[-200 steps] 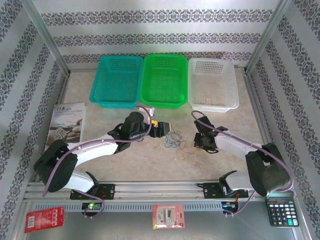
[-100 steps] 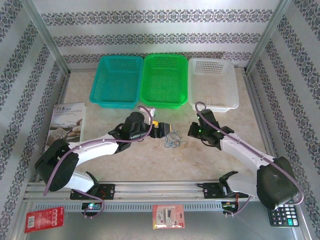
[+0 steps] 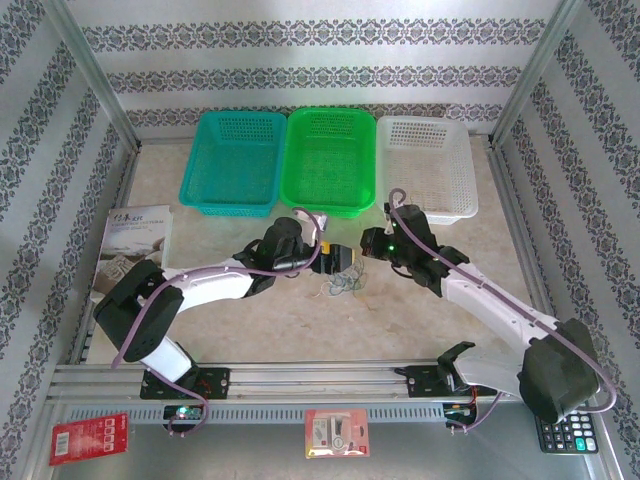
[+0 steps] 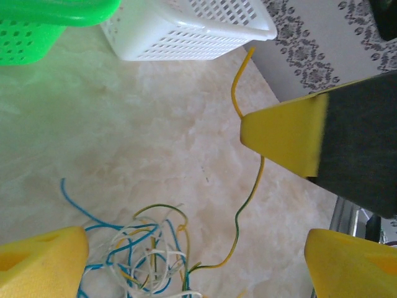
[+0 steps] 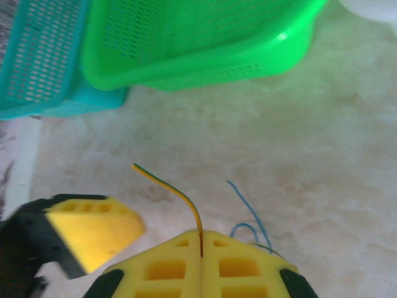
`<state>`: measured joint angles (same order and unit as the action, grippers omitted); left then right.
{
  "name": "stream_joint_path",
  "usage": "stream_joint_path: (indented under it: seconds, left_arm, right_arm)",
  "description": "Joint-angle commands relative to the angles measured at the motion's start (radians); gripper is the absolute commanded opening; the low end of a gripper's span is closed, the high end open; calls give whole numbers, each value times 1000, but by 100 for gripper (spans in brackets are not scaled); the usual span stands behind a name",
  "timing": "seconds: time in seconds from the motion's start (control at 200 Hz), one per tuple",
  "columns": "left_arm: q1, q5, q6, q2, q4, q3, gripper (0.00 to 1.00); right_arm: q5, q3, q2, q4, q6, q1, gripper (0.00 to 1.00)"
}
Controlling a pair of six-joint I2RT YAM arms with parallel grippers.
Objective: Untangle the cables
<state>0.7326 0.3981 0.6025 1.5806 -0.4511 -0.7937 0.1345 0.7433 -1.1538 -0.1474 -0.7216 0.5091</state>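
Clamping yellow-green cable [image 5: 180, 197], right pincer [image 5: 201, 236]; left pincer [image 4: 195, 264] gaping over tangle [image 4: 146, 254], seemingly outside baskets [image 3: 322, 205].

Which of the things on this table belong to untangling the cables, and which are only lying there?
Job: tangled cables, yellow-green cable pinched in right gripper, open left gripper, teal basket, green basket, white basket.
Lying about: book, calculator, red packet.

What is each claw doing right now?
Left claw: open, empty.
Right claw: closed on a thin yellow-and-green wire.
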Motion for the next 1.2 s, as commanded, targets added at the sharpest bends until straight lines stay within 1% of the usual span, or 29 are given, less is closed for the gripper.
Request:
stream_joint_path:
  seconds: [0.0,0.3,0.435,0.55,0.635,0.879,1.029,1.159,1.194]
  left_arm:
    - [20,44,-13,13,-82,-37,90]
    - [24,61,5,30,-131,-52,87]
    - [24,61,8,40,-133,-62,82]
    - [24,60,12,45,-144,-67,73]
    - [24,62,18,47,-154,-66,65]
    - [24,85,33,39,-165,-57,38]
    - [24,87,44,20,-177,-27,22]
    - [23,77,46,-10,-178,0,15]
    - [24,75,45,-17,-178,6,14]
  right_arm:
    - [13,60,47,35,-28,22,0]
    - [4,148,61,32,-41,58,0]
    - [11,183,57,36,-49,74,0]
    - [17,212,59,36,-54,86,0]
    - [16,231,61,38,-57,91,0]
    - [1,304,57,35,-34,82,0]
    - [12,360,40,31,-24,29,0]
    - [32,385,34,48,-42,-46,0]
    - [34,392,34,50,-44,-65,0]
